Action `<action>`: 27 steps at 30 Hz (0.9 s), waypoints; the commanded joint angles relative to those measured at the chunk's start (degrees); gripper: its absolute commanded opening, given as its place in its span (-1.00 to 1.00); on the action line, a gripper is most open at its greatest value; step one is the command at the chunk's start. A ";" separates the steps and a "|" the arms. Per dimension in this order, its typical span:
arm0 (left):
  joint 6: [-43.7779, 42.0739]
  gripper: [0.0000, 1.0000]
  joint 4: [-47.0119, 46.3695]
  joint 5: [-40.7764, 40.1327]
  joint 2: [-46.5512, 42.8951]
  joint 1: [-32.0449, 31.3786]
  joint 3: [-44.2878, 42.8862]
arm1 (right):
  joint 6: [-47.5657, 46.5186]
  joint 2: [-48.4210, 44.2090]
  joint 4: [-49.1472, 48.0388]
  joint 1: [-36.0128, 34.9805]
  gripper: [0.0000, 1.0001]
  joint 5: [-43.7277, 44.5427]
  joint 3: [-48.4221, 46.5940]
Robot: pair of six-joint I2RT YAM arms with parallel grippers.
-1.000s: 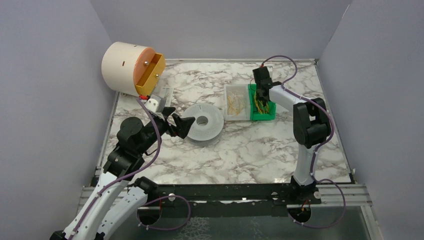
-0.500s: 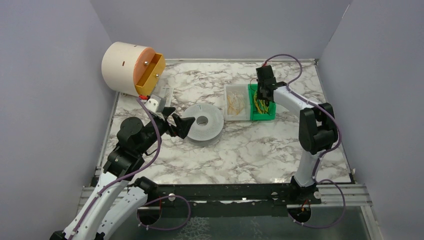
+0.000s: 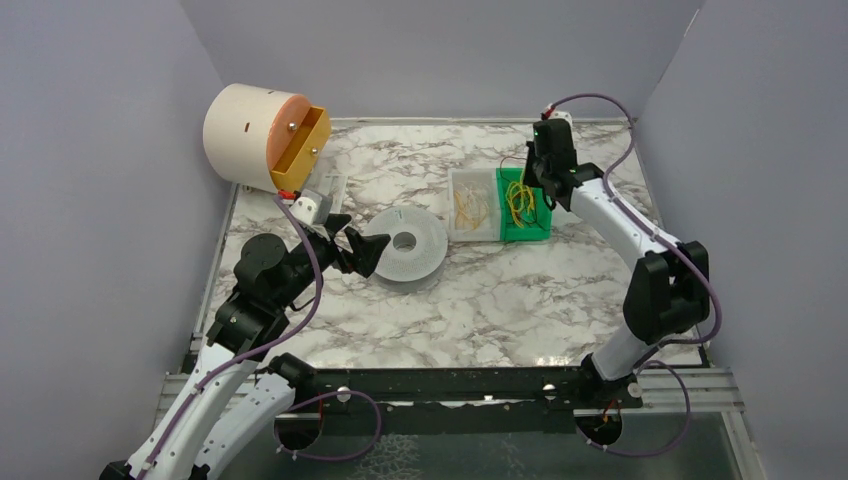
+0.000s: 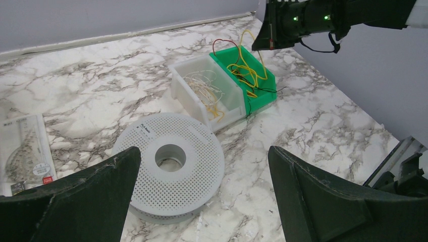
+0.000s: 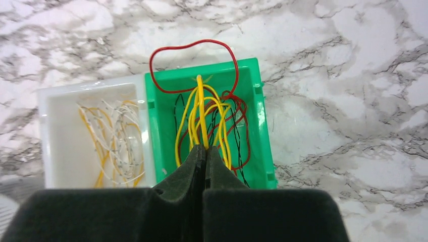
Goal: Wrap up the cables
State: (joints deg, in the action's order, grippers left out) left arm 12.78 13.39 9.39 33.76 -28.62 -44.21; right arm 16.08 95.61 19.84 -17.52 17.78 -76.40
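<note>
Thin yellow and dark red cables (image 5: 217,118) lie tangled in a green bin (image 5: 157,151), also seen in the top view (image 3: 519,203) and the left wrist view (image 4: 242,70). My right gripper (image 5: 204,148) is shut on a yellow cable (image 5: 201,108) and holds it above the green bin; in the top view it (image 3: 543,178) hangs over the bin's far end. A grey perforated spool (image 3: 404,247) lies flat on the table. My left gripper (image 4: 204,166) is open and empty, just left of the spool (image 4: 169,164).
A white bin (image 3: 473,205) with pale and yellow ties sits left of the green bin. A large cream and orange drum (image 3: 262,136) stands at the back left. A clear packet (image 4: 28,154) lies near the left gripper.
My right gripper has risen from inside the green bin, lifting a yellow cable. The left arm has not moved.
</note>
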 commanded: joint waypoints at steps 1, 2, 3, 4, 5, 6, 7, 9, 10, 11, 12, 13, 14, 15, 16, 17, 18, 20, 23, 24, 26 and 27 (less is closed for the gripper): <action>-0.38 0.98 0.13 -1.04 -0.30 -0.21 0.35 | -0.17 -5.79 -0.49 0.29 -0.98 -0.09 -1.19; -0.38 0.98 0.10 -1.04 -0.34 -0.21 0.43 | -0.31 -6.61 -0.28 0.29 -0.98 0.22 -2.05; -0.38 0.98 0.09 -1.04 -0.42 -0.21 0.39 | -0.32 -7.29 -0.07 0.29 -0.98 0.47 -2.94; -0.38 0.98 0.13 -1.04 -0.38 -0.21 0.41 | -0.53 -8.00 0.12 0.29 -0.98 0.52 -3.83; -0.38 0.98 0.10 -0.96 -0.36 -0.21 0.39 | -0.63 -8.67 0.36 0.29 -0.98 0.47 -4.92; -0.38 0.98 0.09 -0.95 -0.38 -0.26 0.39 | -0.63 -9.38 0.56 0.29 -0.98 0.42 -5.88; -0.38 0.98 0.10 -0.95 -0.41 -0.22 0.43 | -0.65 -10.08 0.70 0.29 -0.98 0.13 -6.86; -0.38 0.98 0.12 -0.95 -0.45 -0.24 0.42 | -0.39 -11.46 0.98 0.29 -0.98 -0.56 -8.67; -0.38 0.98 0.10 -0.99 -0.45 -0.22 0.39 | -0.23 -12.12 1.09 0.29 -0.98 -1.08 -9.55; -0.38 0.98 0.11 -0.99 -0.45 -0.23 0.43 | -0.02 -12.90 1.15 0.34 -0.98 -1.61 -10.20; -0.38 0.98 0.09 -1.03 -0.50 -0.21 0.41 | 0.24 -13.62 1.18 0.30 -0.98 -2.21 -10.88; -0.38 0.98 0.11 -0.96 -0.52 -0.21 0.39 | 0.53 -14.32 1.18 0.29 -0.98 -2.87 -11.39; -0.38 0.98 0.07 -0.95 -0.50 -0.21 0.42 | 0.74 -14.98 1.24 0.29 -0.97 -3.61 -11.81; -0.38 0.98 0.12 -0.95 -0.51 -0.25 0.43 | 0.80 -15.68 1.28 0.29 -0.98 -4.13 -12.18; -0.38 0.98 0.12 -0.95 -0.47 -0.23 0.38 | 0.94 -16.62 1.13 0.27 -0.98 -4.59 -12.29; -0.38 0.98 0.12 -0.95 -0.39 -0.21 0.37 | 1.20 -17.71 0.69 0.26 -0.98 -4.97 -12.11; -0.38 0.98 0.08 -0.95 -0.36 -0.21 0.43 | 1.42 -19.15 0.19 0.25 -0.98 -5.49 -11.82; -0.38 0.98 0.13 -0.90 -0.25 -0.21 0.38 | 1.69 -21.12 -0.45 0.22 -0.98 -7.21 -11.50; -0.38 0.98 0.09 -0.86 -0.13 -0.21 0.43 | 2.18 -22.95 -0.18 0.28 -0.98 -10.90 -11.89; -0.38 0.98 0.07 -0.86 -0.10 -0.21 0.43 | 2.35 -23.45 0.15 0.24 -0.98 -12.25 -12.00; -0.38 0.98 0.09 -0.86 -0.04 -0.23 0.44 | 2.77 -24.55 0.58 0.28 -0.98 -14.94 -11.77; -0.37 0.98 0.10 -0.86 -0.03 -0.21 0.46 | 2.89 -25.34 0.48 0.23 -0.98 -16.49 -11.35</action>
State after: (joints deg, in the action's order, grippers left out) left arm 12.78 13.41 9.39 33.78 -28.62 -44.21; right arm 17.80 72.40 19.97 -17.52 8.82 -87.11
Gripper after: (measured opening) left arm 0.990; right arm 0.020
